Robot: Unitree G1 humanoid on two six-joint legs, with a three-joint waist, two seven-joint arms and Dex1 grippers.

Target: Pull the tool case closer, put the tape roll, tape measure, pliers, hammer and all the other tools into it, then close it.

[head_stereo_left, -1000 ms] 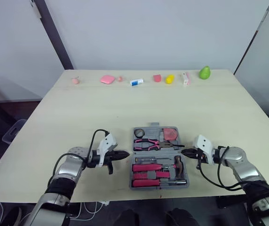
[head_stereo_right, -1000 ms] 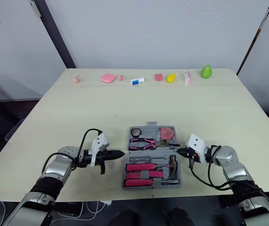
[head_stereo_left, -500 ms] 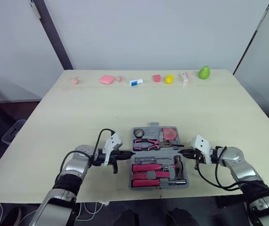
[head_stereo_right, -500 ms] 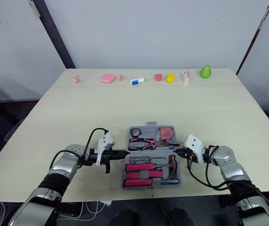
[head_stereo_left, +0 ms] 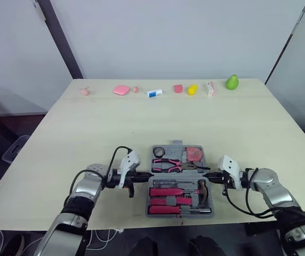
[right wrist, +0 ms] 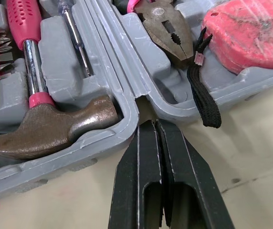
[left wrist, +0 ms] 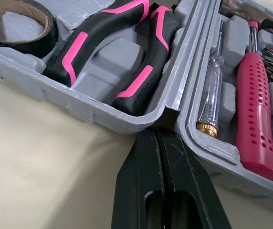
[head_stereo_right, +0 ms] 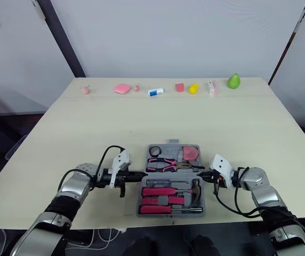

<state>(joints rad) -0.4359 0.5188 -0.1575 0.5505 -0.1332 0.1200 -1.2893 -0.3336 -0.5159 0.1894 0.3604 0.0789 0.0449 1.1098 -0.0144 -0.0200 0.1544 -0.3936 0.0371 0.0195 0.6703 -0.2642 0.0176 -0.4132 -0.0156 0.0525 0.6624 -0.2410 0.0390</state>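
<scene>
Now closed in on the case (left wrist: 93, 109) from either side, left gripper (head_stereo_left: 143, 176) and right gripper (head_stereo_left: 209, 175) touching its hinge ends, jaws pressed together. Looks fully packed, so leaves only pulling closer and shutting.

Along the far edge of the pale table (head_stereo_left: 142, 117) we see a row, left to right: a peach piece (head_stereo_left: 85, 92), a flat pink piece (head_stereo_left: 121, 89), a tiny pink ball (head_stereo_left: 136, 89), a white-and-blue item (head_stereo_left: 153, 93), a red block (head_stereo_left: 178, 88), a yellow lump (head_stereo_left: 192, 89), a white-and-pink item (head_stereo_left: 210, 88) and a green pear shape (head_stereo_left: 231, 81).
</scene>
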